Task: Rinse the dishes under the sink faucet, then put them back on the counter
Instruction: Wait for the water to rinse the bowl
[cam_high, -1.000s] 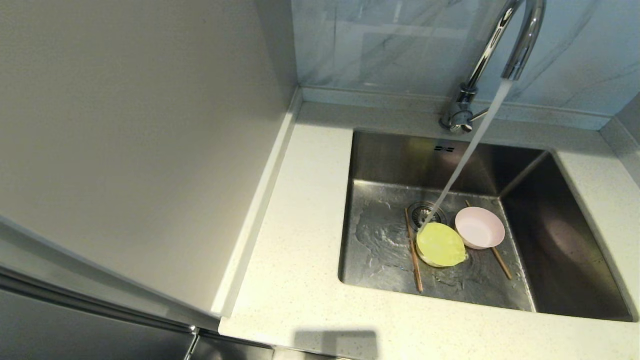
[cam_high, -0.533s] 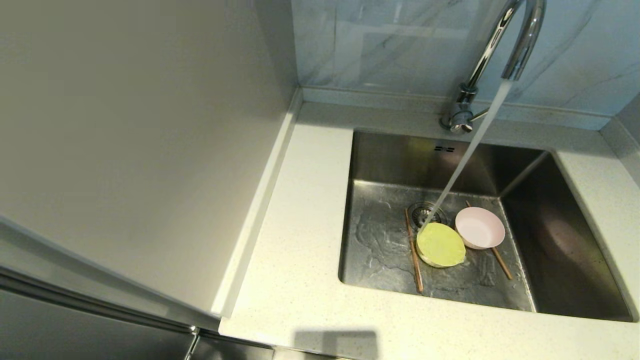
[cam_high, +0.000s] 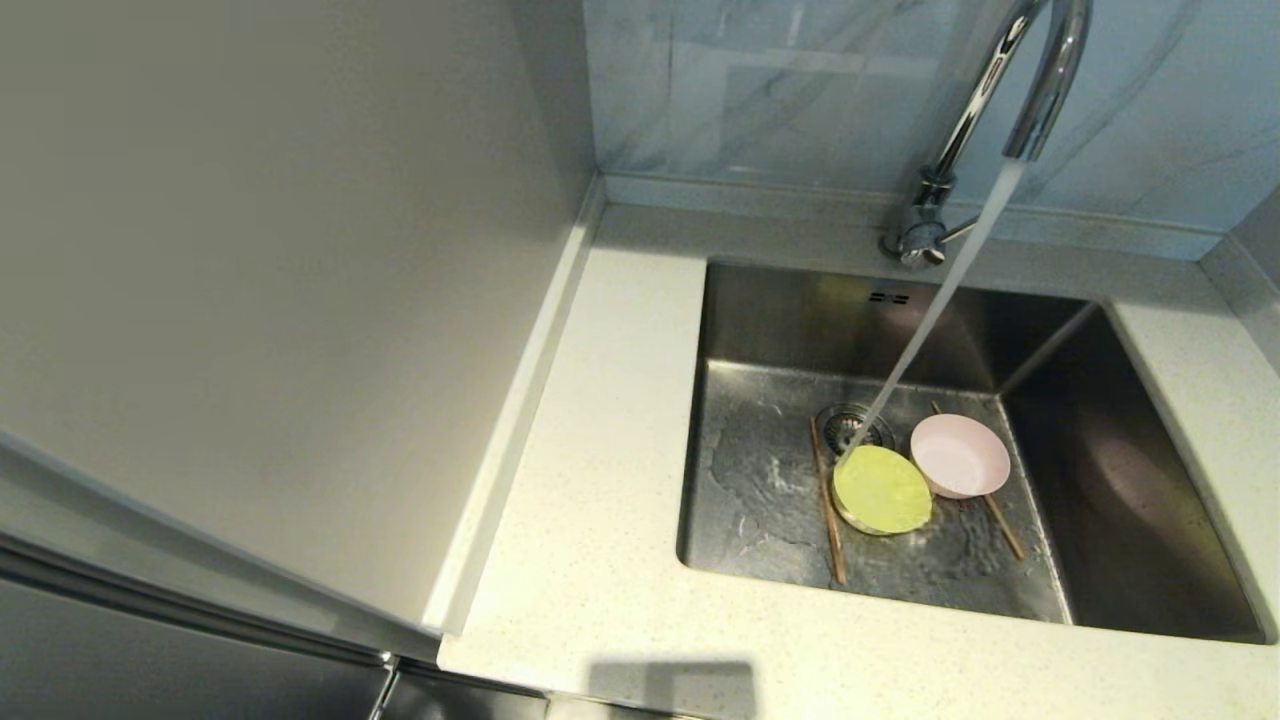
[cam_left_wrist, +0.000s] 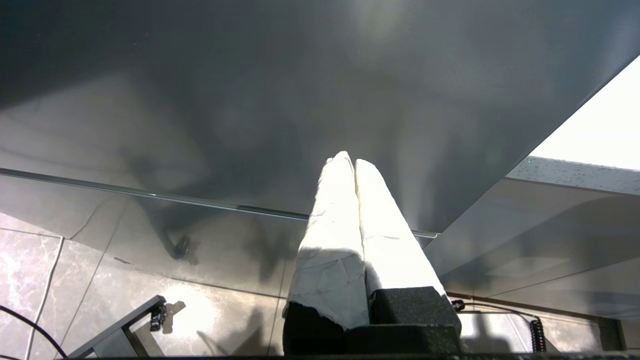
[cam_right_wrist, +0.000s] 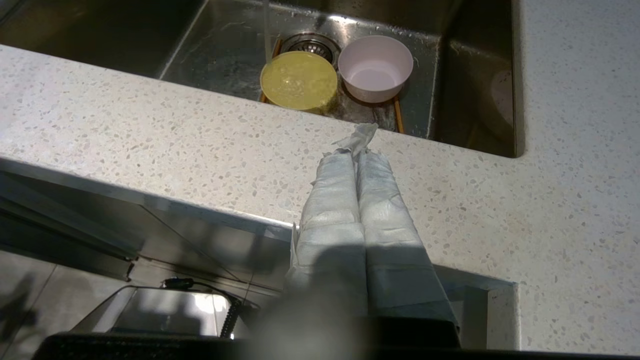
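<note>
Head view: the sink (cam_high: 1120, 470) fills the right half of the frame, set into the speckled counter (cam_high: 600, 480). The sink faucet (cam_high: 1010, 90) arches in from the upper right, and a running stream of water (cam_high: 940, 300) slants down onto the upper left edge of the yellow-green bowl (cam_high: 882, 490), which sits brim-full at the centre of the basin floor. The pale pink bowl (cam_high: 960, 455) stands just to its right, touching it. One chopstick (cam_high: 828, 510) lies left of the yellow-green bowl; the other chopstick (cam_high: 1003, 527) shows from under the pink bowl. The drain strainer (cam_high: 845, 425) lies just above the bowls.

Wrist views: the right gripper (cam_right_wrist: 356, 155) hangs at frame centre over the counter's front edge, its padded fingers pressed together on nothing. The left gripper (cam_left_wrist: 349, 161) is likewise closed and empty, before a dark cabinet panel (cam_left_wrist: 250, 100).
</note>
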